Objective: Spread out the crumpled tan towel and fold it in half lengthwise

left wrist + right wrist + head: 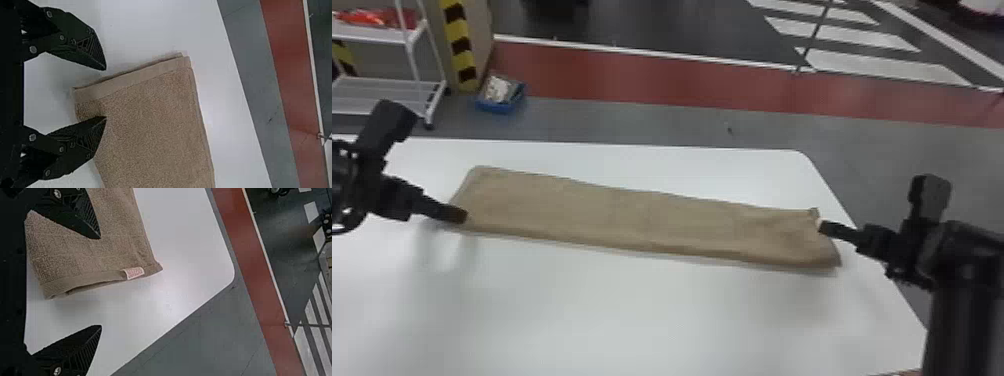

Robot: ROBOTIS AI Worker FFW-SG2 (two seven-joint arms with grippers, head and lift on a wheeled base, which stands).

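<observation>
The L gripper [105,93] was half open & R gripper [100,282] wide open, both empty, by the long towel's [642,220] ends on the table [632,310], & it could bunch b/c one maybe touched it.

The left end effector [463,216] and right end effector [823,226] sit well apart, both pointing inward, the left's fingers [88,47] half open, the right's spread wide.

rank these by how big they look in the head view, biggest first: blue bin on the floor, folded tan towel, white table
1. White table
2. Folded tan towel
3. Blue bin
</observation>
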